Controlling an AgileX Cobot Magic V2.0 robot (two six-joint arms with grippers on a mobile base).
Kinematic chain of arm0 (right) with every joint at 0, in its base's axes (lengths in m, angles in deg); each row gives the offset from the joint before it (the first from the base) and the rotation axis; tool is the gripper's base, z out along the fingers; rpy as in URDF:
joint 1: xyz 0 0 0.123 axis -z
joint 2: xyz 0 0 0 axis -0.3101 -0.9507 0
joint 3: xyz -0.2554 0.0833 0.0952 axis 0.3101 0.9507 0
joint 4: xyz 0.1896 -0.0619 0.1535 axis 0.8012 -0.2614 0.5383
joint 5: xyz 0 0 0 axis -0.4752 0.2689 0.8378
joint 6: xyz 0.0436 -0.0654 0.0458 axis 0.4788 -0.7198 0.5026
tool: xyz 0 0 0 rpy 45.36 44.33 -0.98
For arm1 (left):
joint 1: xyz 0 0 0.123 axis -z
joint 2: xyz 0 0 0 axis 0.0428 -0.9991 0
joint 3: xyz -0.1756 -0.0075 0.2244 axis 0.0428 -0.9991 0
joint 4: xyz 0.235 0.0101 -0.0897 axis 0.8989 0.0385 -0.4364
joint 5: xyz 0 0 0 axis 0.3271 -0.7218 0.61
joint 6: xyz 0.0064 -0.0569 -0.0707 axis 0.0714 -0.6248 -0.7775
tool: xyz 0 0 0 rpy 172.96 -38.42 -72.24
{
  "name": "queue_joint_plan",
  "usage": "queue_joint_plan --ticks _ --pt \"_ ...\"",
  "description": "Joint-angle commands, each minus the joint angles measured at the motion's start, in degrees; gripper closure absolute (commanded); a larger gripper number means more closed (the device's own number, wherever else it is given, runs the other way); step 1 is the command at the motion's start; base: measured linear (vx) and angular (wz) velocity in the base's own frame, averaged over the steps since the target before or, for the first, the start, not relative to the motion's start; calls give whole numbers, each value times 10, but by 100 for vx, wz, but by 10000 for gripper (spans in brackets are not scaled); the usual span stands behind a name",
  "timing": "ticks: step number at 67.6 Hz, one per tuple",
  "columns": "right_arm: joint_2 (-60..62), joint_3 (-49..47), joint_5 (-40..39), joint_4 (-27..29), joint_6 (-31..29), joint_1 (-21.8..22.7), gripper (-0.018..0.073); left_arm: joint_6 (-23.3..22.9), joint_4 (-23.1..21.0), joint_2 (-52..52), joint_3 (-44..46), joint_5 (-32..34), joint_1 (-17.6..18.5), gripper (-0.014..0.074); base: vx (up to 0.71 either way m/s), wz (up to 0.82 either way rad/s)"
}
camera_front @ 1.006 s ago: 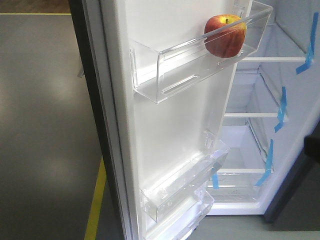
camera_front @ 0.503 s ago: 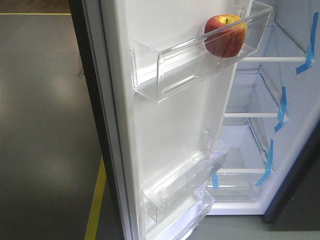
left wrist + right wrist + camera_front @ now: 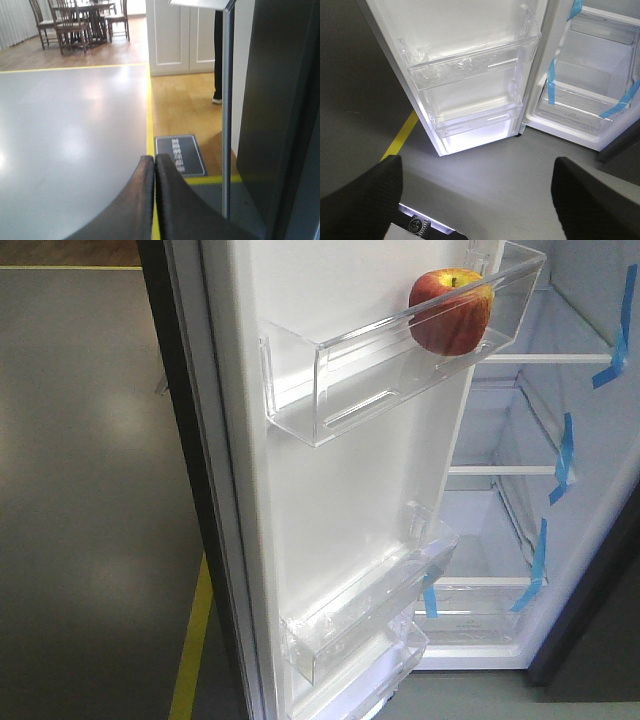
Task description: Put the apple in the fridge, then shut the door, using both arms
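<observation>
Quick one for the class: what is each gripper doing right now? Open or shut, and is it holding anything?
Left gripper: shut, holding nothing.
Right gripper: open wide, empty.

Top clear bin (image 3: 330, 390) of open door (image 3: 340, 500) w/ apple (image 3: 450, 312) inside; fridge (image 3: 490, 530) interior white, blue tape (image 3: 565, 455) on shelf edges.

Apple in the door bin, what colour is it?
The apple is red, yellow-orange around its stem; clearest in the front-facing view.
</observation>
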Motion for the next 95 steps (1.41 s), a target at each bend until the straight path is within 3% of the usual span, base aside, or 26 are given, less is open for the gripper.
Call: queue_joint_plan --ticks 1,11,23,32,40,51,61,70,83,95 --pt "-7 -13 -30 -1 -1 1 -20 -12 -2 -1 -10 83 4 603 0 0" --pt "-7 -13 -30 -1 -1 1 -20 -68 -2 -1 -10 148 4 603 0 0" --pt "-7 -13 -30 -1 -1 1 -20 -70 -3 -1 -8 224 4 603 0 0" --pt "-7 -13 -30 -1 -1 1 -20 -71 -36 -1 15 235 4 603 0 0" --pt "-7 -13 -30 -1 -1 1 -20 -71 -38 -2 54 223 4 603 0 0" --pt "-7 -13 -30 -1 -2 1 -20 -67 -30 -23 137 127 4 603 0 0" --pt "-7 -13 -30 -1 -2 1 -20 -67 2 -93 227 40 4 603 0 0" --pt "-7 -13 -30 -1 -2 1 -20 -54 2 -176 309 -17 4 603 0 0" --pt "-7 -13 -30 -1 -2 1 -20 16 -22 -293 425 -118 4 603 0 0" --pt "-7 -13 -30 -1 -2 1 -20 131 -113 -407 521 -215 4 603 0 0"
